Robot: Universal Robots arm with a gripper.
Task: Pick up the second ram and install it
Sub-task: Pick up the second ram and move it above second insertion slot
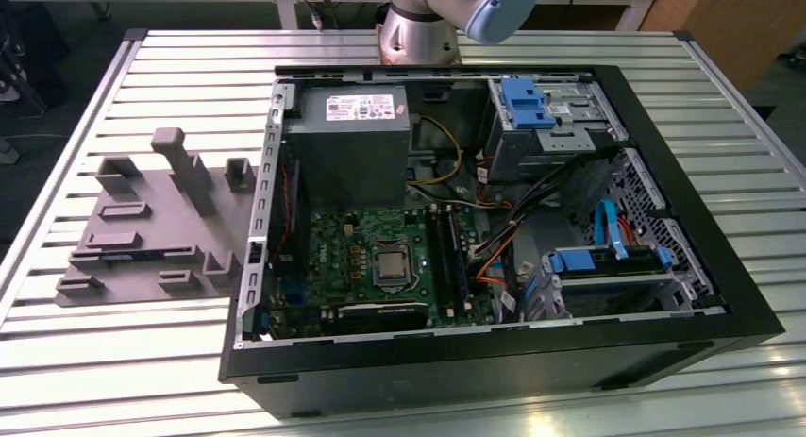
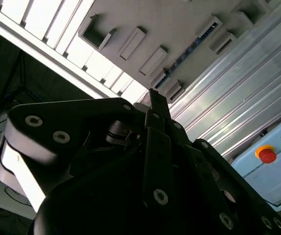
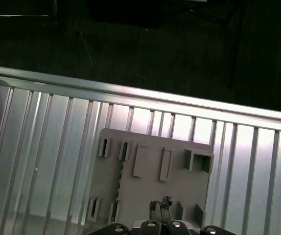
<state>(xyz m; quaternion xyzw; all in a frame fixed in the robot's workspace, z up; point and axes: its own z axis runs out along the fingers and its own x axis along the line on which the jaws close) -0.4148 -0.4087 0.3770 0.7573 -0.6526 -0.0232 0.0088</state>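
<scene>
Robot body. Arm (image 1: 416, 36): smooth silver-grey tube sections with a rounded pale blue cap (image 1: 501, 8), as seen in the exterior view. Claw (image 3: 162, 209): matte black throughout. In the second wrist view, flat black link bars (image 2: 157, 161) run back from the claw's tip, each pinned by round silver screws (image 2: 160, 197). Behind the claw, a rounded black housing (image 2: 57, 127) carries two more such screws and a pale grey band (image 2: 15, 169).
</scene>
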